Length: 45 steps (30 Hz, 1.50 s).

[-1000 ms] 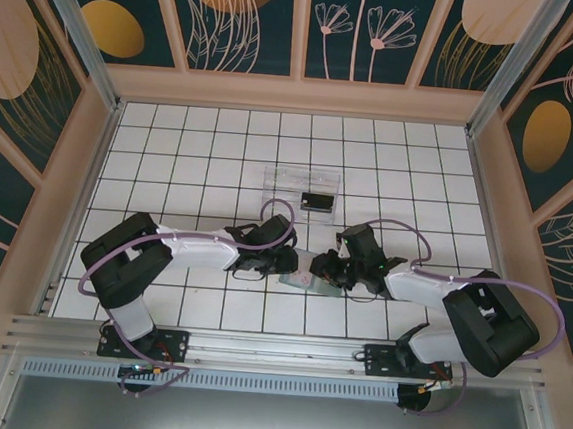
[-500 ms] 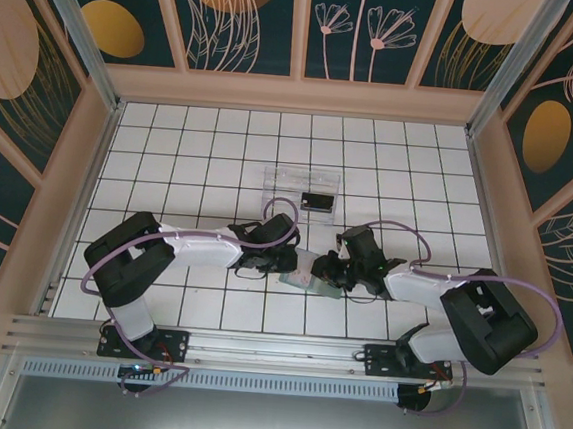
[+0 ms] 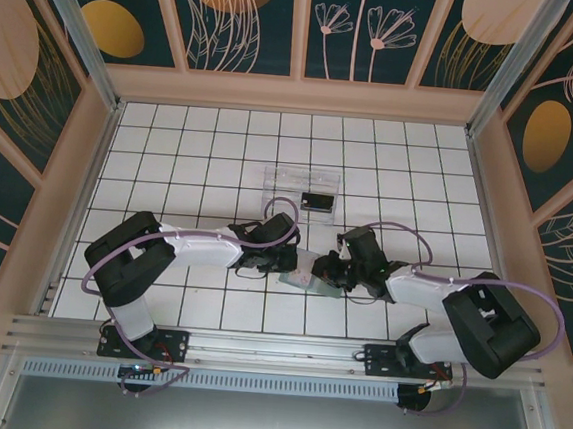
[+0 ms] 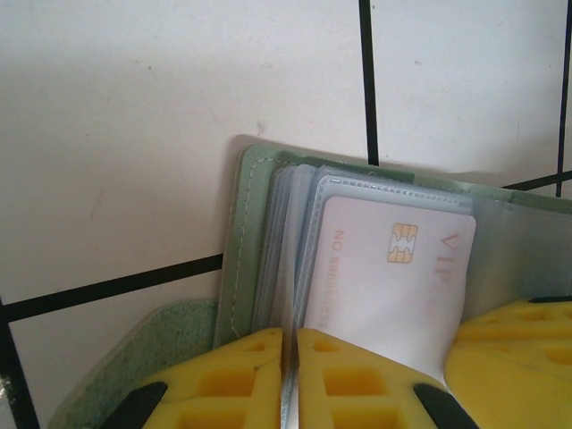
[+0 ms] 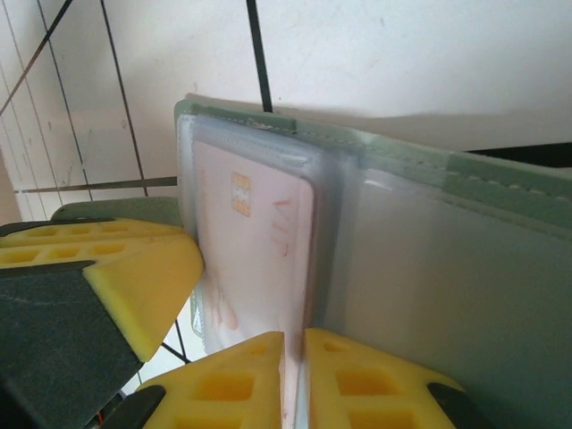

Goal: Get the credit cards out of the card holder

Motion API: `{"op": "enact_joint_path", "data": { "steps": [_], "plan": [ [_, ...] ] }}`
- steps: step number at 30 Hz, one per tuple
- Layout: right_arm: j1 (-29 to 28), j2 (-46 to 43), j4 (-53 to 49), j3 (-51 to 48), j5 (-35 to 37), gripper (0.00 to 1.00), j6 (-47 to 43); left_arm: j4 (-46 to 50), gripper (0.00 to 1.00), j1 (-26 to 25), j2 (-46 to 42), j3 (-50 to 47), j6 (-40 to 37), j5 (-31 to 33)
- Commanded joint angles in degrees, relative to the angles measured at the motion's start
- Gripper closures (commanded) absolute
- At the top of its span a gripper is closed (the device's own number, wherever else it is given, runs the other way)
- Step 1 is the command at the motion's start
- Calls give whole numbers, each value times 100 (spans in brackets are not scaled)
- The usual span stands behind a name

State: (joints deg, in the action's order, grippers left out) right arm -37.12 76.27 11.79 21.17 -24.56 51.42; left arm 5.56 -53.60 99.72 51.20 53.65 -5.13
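Left arm reaches in over the white tiled table [image 3: 202,147]. The left gripper [image 4: 289,338] has its yellow fingers pressed together on the edge of a clear sleeve of the card holder [image 4: 234,232], away from the fold. The holder lies open, low centre on the table between the two grippers: grey-green cover with a stitched rim and a stack of clear pockets inside. The pale card [image 4: 375,295] sits in the front pocket with its gold chip [image 4: 404,243] showing. Its print reads "NO 0000…" down one side, then large letters "VIP". Farther back, about centre, a clear tray [image 3: 288,178] holds the black card [image 3: 316,201], well apart from the holder. The right gripper [image 5: 295,341] is pinched tight on a thin sleeve edge just beside the pale card; can't tell if the card itself is in the pinch. The two grippers sit close together over the holder.
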Motion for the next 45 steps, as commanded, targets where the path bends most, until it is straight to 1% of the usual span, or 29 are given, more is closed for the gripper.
{"op": "enact_joint_path", "data": {
  "steps": [1,7,12,15,18,23,26,40,45],
  "plan": [
    [-23,-241,255,-25,-132,86,91,551,89,15,373,-198,-39,102],
    [-23,-263,325,-42,-153,86,109,490,86,11,277,-191,-15,69],
    [-15,-296,-308,-16,312,82,68,472,84,16,242,-126,-111,-45],
    [1,-345,-465,-57,464,81,56,463,83,7,292,-90,-238,-160],
    [6,-358,-443,-100,476,81,86,505,81,1,403,-66,-352,-256],
    [15,-282,-336,-122,430,79,84,568,74,7,452,-84,-404,-286],
    [26,-235,-220,-122,365,79,96,587,72,3,454,-75,-408,-294],
    [94,62,155,-210,184,79,185,582,75,7,531,-57,-351,-314],
    [101,-27,757,-354,-35,79,314,602,76,6,533,-24,-353,-314]
  ]
}}
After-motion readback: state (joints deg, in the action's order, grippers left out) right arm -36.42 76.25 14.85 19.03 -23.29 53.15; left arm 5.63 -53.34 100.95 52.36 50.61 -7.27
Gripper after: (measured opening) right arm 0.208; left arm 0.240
